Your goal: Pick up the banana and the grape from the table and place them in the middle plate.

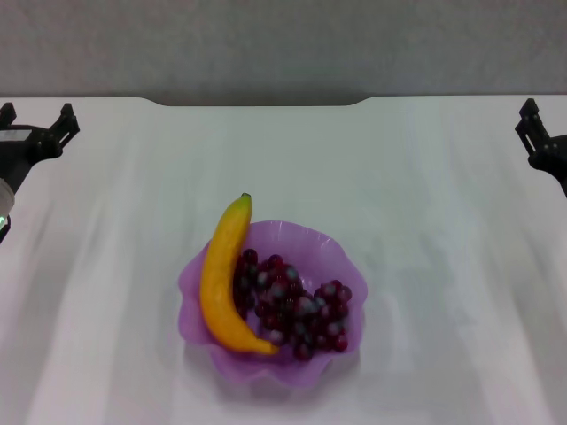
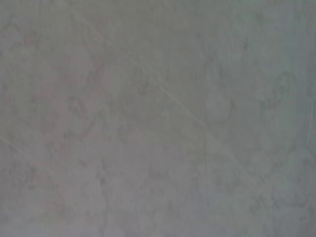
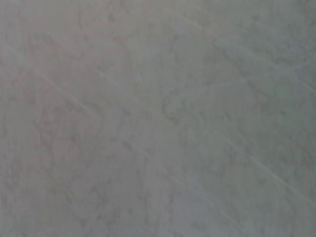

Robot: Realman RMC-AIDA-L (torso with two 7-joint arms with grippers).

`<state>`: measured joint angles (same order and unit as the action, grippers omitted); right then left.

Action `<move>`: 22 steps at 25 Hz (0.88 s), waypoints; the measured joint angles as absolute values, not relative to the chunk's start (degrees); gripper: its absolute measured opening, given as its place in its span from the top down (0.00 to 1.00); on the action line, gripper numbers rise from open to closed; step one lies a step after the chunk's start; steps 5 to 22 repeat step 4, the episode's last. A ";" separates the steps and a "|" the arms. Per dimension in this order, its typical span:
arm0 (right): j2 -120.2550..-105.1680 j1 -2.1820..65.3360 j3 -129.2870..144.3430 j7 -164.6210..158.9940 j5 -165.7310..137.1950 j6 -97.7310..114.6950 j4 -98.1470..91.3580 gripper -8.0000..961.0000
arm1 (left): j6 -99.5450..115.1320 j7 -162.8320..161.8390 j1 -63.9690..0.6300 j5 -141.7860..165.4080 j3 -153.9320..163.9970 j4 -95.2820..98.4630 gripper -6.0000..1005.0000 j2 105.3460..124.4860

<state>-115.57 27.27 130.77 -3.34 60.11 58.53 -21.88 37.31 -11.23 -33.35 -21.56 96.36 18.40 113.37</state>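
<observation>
Head view, looking forward and down: you see a white table with one purple scalloped plate, the middle plate, sitting at about six o'clock from the table's centre, near the front edge. Both fruits already lie inside it. The banana curves along the nine o'clock side of the plate, its green stem tip poking past the rim toward twelve o'clock and its other end resting low in the bowl toward six o'clock. The grape, a bunch of dark red berries, fills the middle and the three o'clock side of the plate and touches the banana along its inner curve.

The left gripper sits at the far ten o'clock edge of the picture, well apart from the plate. Its two dark fingertips stand apart with nothing between them, so it reads as spread and empty. The right gripper is at the two o'clock edge, also well apart from the plate; only part of it shows, and you cannot tell whether it is spread or closed.

Both wrist views show only the bare, grey wall beyond the table, no fruit and no fingers.

By my judgement the task looks complete: no fruit is left on the table, and both arms appear parked.
</observation>
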 joint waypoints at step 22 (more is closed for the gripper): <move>-115.58 27.33 130.77 -3.34 60.11 58.53 -21.88 0.24 | 37.38 -10.87 -33.38 -21.46 96.31 17.96 0.11 113.54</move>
